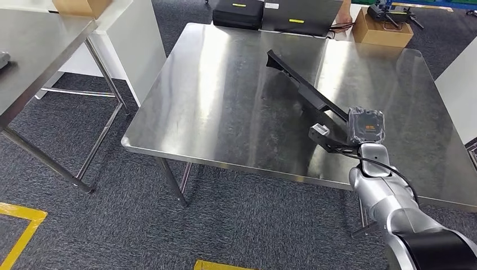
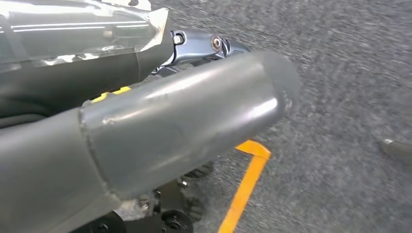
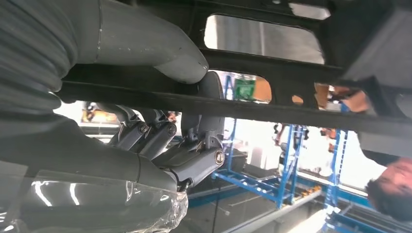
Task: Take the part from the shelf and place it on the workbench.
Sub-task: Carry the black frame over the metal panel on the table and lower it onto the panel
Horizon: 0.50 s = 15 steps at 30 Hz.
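Observation:
The part [image 1: 304, 87] is a long black plastic frame, slanting over the steel workbench [image 1: 225, 101] on its right half. My right hand [image 1: 365, 126] grips its near end above the bench's front right area. Close up, the thumb [image 3: 160, 48] lies across one bar of the part [image 3: 272, 109] and the fingers [image 3: 194, 160] curl under it. I cannot tell whether the far end touches the bench top. My left hand [image 2: 184, 131] hangs over the carpet and holds nothing.
A second steel table [image 1: 34, 62] stands to the left, with a white cabinet [image 1: 135, 39] behind it. A black case [image 1: 239, 12] and a cardboard box [image 1: 382, 31] sit past the bench's far edge. Yellow tape [image 1: 22, 225] marks the floor. A person [image 3: 393, 189] is nearby.

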Each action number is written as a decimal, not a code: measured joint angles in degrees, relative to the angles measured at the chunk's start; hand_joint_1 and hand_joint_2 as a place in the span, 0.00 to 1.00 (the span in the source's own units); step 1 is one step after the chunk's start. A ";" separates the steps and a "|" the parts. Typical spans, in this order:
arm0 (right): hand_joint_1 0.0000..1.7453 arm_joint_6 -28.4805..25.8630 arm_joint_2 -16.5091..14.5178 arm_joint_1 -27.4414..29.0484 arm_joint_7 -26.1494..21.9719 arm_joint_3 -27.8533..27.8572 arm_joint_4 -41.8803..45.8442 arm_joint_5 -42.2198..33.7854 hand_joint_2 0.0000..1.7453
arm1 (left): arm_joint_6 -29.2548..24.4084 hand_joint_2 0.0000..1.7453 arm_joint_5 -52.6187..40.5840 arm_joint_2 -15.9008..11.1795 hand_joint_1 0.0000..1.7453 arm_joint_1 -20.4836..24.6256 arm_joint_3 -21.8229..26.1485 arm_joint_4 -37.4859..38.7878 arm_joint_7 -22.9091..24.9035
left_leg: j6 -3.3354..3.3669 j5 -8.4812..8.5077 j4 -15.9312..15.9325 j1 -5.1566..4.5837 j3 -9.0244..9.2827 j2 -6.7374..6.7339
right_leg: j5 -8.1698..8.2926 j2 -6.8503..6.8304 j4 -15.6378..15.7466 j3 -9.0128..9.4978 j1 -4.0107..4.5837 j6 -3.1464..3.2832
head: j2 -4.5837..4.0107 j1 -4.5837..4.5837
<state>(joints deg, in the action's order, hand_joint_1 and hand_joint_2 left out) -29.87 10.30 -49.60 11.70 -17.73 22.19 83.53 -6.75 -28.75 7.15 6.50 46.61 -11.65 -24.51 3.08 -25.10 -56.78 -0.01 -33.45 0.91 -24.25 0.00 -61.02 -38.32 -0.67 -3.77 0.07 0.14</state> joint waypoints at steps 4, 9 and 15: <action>1.00 1.43 1.17 1.13 1.49 0.32 -0.77 1.69 1.00 | 0.59 0.00 0.07 -0.04 0.00 0.23 0.02 0.00 -1.00 | -0.03 -1.32 -0.68 -0.38 0.39 0.16 | 2.23 -0.04 4.61 2.24 -0.01 1.19 | -0.02 0.08; 1.00 1.72 1.63 1.77 1.88 0.34 -1.37 2.30 1.00 | 0.73 0.00 0.13 0.00 0.00 0.32 0.02 0.00 -1.26 | 0.31 -1.52 -0.15 -0.29 0.85 -0.31 | 2.01 0.38 4.61 2.28 0.13 1.64 | -0.02 0.10; 0.00 3.76 1.75 2.50 1.91 1.37 -2.35 2.19 0.00 | 0.30 0.75 -0.05 -0.03 0.00 0.29 0.05 0.00 -0.16 | -0.71 -1.60 0.10 -0.10 0.99 -0.44 | 1.86 0.43 4.59 2.33 0.30 1.93 | -0.02 0.05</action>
<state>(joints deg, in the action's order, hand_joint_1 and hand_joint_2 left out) -26.12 12.05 -47.11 13.62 -16.35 19.84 85.72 -6.45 -28.80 7.13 6.79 46.66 -11.65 -24.67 2.36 -26.70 -56.69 -0.11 -32.46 0.47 -22.39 0.42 -56.43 -35.98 -0.37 -1.84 0.04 0.19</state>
